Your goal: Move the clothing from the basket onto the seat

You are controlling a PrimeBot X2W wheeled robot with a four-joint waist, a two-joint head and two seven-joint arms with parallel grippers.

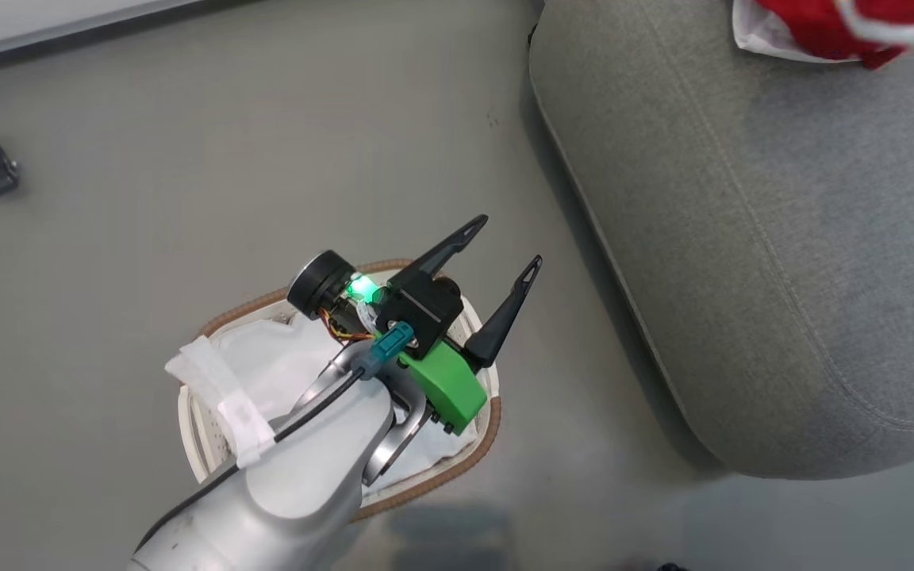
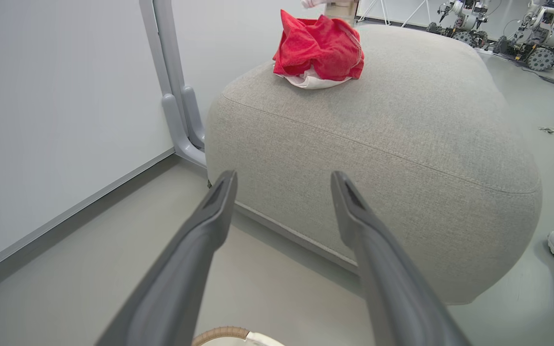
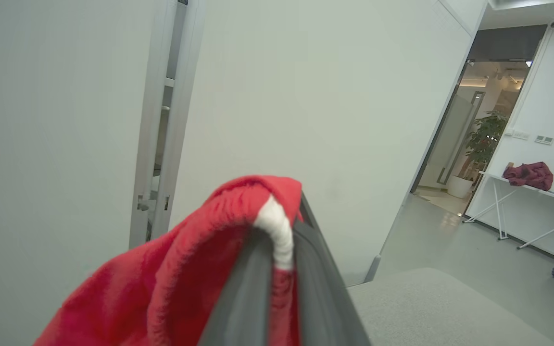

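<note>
Risk in the head view is slight. The left gripper (image 1: pixel 506 242) is held with its fingers spread wide above the basket (image 1: pixel 482 444), whose visible white lining (image 1: pixel 282 365) carries no red cloth. That lining could be snagged, and the basket dragged, by a careless descent. One red garment (image 1: pixel 818 28) is seen toward the far edge of the seat (image 1: pixel 743 238).

In the left wrist view that garment (image 2: pixel 318 50) is bunched near a far corner of the seat (image 2: pixel 378 144), beside the rounded drop. It could be nudged off by a clumsy placement.

In the right wrist view the right gripper (image 3: pixel 281 218) is pressed together on a second red garment (image 3: pixel 185 269), pinched at its white trim (image 3: pixel 279 245). So thin a hold may slip. If the cloth is released early, it would probably be lost to the floor (image 3: pixel 450 230).
</note>
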